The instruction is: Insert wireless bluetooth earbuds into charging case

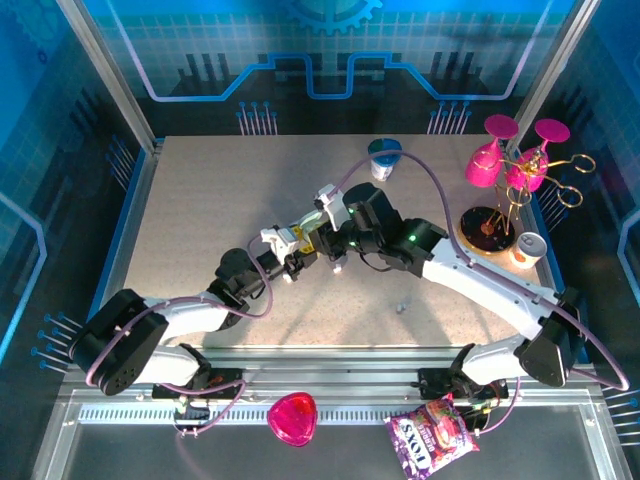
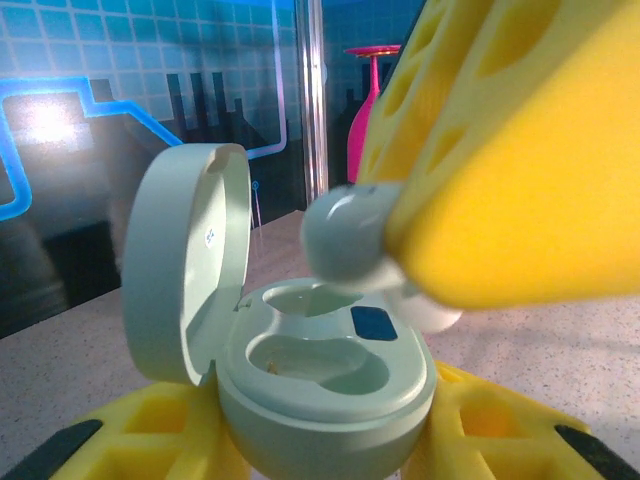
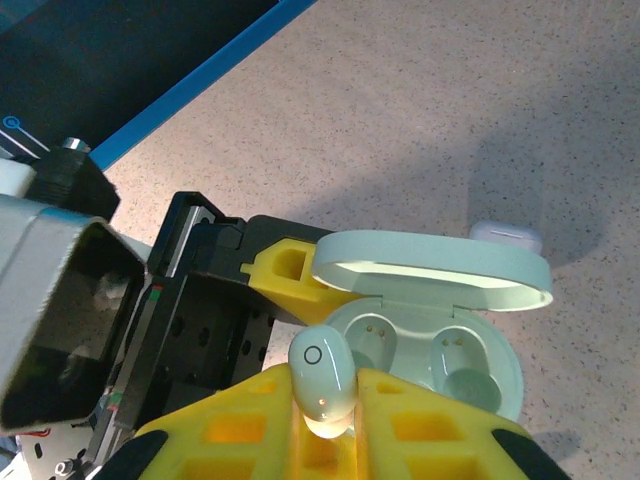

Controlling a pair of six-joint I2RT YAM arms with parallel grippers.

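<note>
The pale green charging case stands open, its lid tipped up, and my left gripper is shut on its base between yellow fingers. Both wells are empty. My right gripper is shut on one pale earbud, which hangs just above the case's rim, over the far well in the left wrist view, where the earbud is apart from the case. In the top view the left gripper and right gripper meet at mid-table.
A small white item lies on the table behind the case lid. A blue cup stands at the back, with pink glasses on a rack and a can at right. A pink heart-shaped dish and a snack bag lie near the front.
</note>
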